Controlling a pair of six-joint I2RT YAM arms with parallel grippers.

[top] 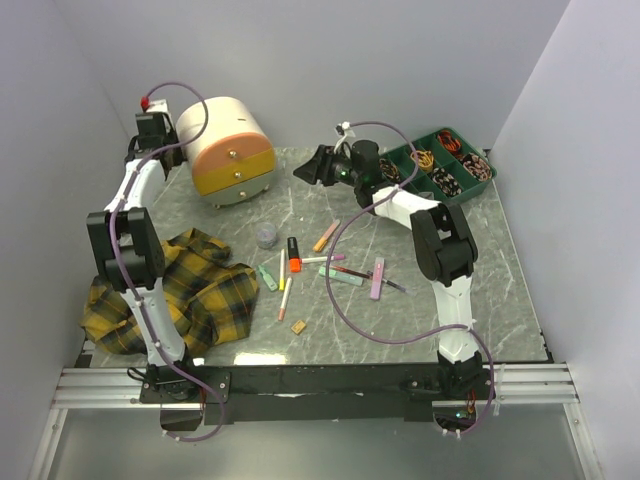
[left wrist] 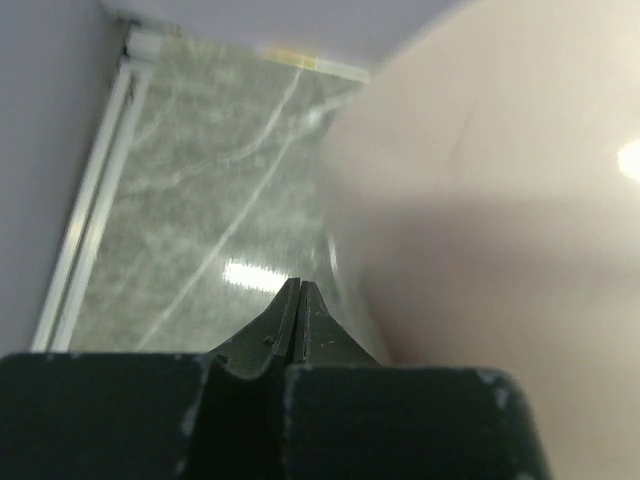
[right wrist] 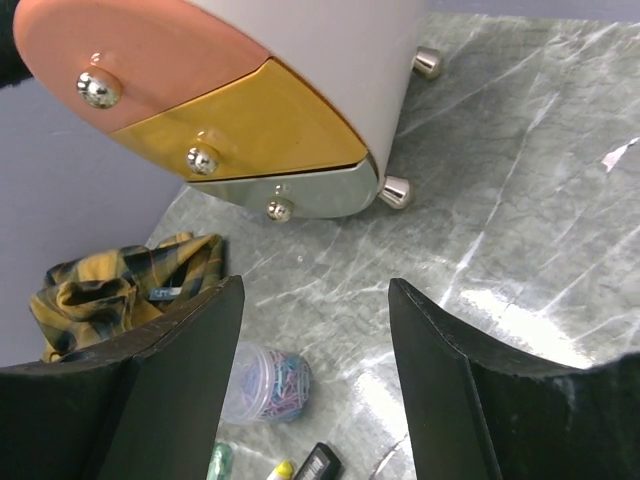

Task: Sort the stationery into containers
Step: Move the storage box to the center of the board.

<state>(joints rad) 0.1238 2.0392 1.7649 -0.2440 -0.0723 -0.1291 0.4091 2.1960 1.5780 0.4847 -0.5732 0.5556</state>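
The cream drum-shaped chest (top: 232, 148) stands at the back left, its orange drawer (right wrist: 130, 70) and yellow drawer (right wrist: 255, 130) shut, each with a small knob. My left gripper (top: 160, 140) is shut and empty, close beside the chest's left wall (left wrist: 480, 200); its closed fingertips (left wrist: 300, 292) hover over the table. My right gripper (top: 306, 170) is open and empty, right of the chest, pointing at its drawers (right wrist: 315, 283). The stationery lies mid-table: a clear round pot (top: 267, 235) of paper clips (right wrist: 268, 383), an orange highlighter (top: 293, 253), pens, pastel markers (top: 377, 278) and a tan block (top: 298, 326).
A yellow-black plaid cloth (top: 180, 290) lies at the front left, and shows in the right wrist view (right wrist: 110, 290). A green compartment tray (top: 440, 165) with small items sits at the back right. Walls close in the table on three sides.
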